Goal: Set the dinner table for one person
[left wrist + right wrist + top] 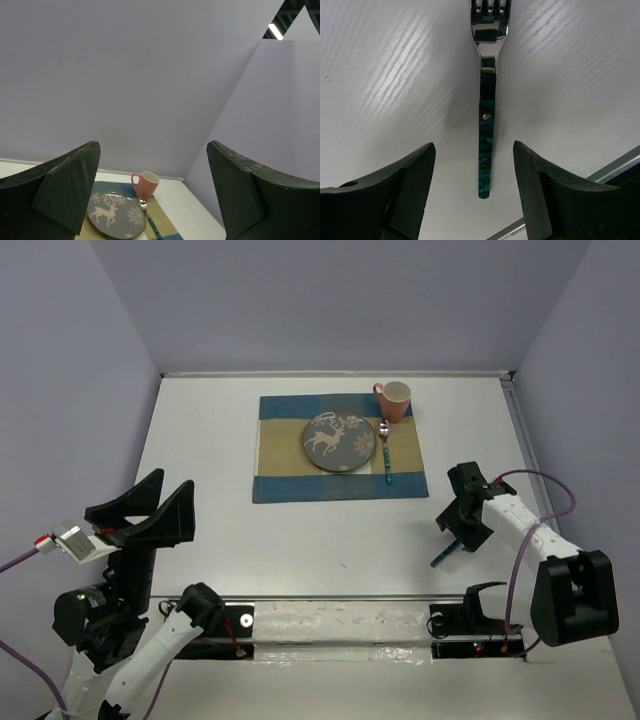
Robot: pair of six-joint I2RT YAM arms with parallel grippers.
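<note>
Right gripper [472,150] is held low over the dinner table [300,540], jaws parted to a medium gap, nothing gripped. The fork [487,125] is seen lying flat between the fingers, touched by neither

Left gripper [170,485] is raised at the near left, spread wide, empty

Fork is located on bare tabletop, well right of the placemat [270,455]. Plate [340,440], spoon [384,452] and mug [395,400] are already set there

Risks, as judged:
- fork sits slightly off-centre toward 1 finger, so that pad may land first and the handle be spun or pushed aside
- thin flat handle on a slick top: pads may be closed above it and nothing lifted
- gripped near the handle end, the tines may droop
</note>
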